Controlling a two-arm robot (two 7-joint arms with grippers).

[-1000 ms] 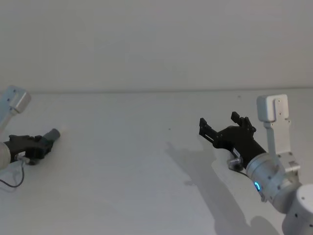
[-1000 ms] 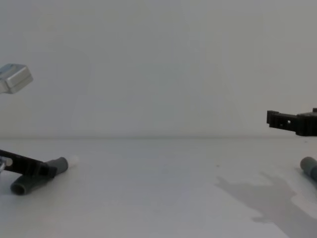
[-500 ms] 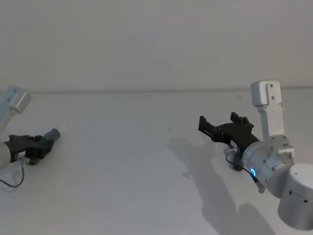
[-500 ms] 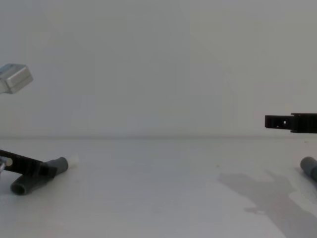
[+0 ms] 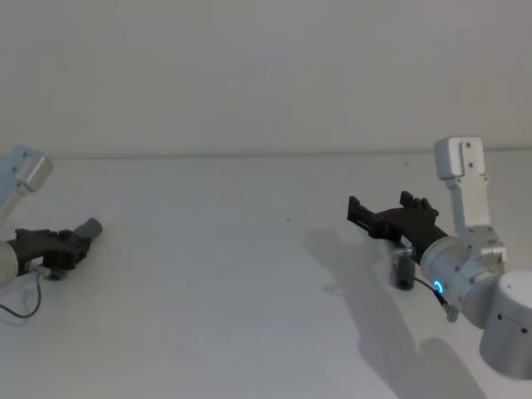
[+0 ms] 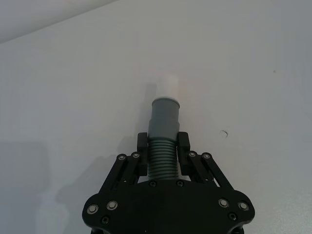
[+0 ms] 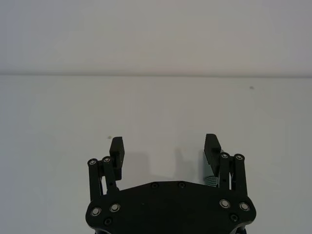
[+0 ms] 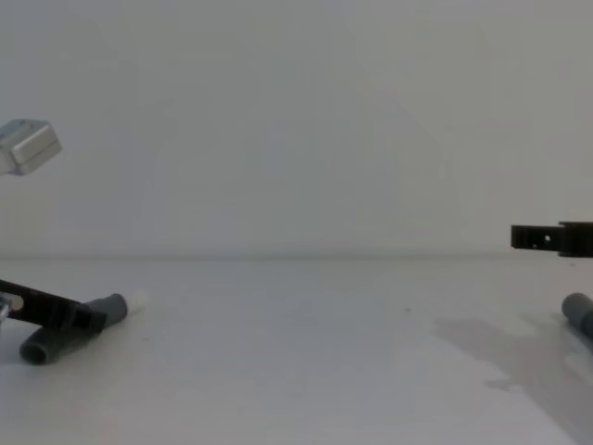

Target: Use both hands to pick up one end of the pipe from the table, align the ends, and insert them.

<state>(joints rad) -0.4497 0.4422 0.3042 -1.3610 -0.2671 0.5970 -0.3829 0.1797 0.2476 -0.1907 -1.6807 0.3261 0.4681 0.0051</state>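
The left pincer [image 6: 163, 146] is at the bench's [image 5: 208, 274] left edge, clamped on the corrugated section of the first pipe piece [image 6: 164, 127], one finger on each side of the ribs. The smooth grey cuff [image 6: 164, 113] projects just beyond the fingertips, and the white tip [image 6: 169, 83] protrudes from the cuff. The long axis of this piece runs in line with the pincer. In the head view the cuff end points forward and toward the bench's middle. In the chest view the white tip points right, and the rear end of the piece lies nearer the robot, behind the fingers. Whether this piece is clear of the bench surface cannot be determined. The right pincer [image 7: 164, 146] is on the right side of the bench with its jaws spread wide and nothing between them. In the chest view it is raised above the surface. The second pipe piece [image 5: 404, 270] lies on the bench directly below this pincer, apart from the fingers. In the head view its long axis runs roughly toward and away from the robot. The two pipe pieces are well apart.
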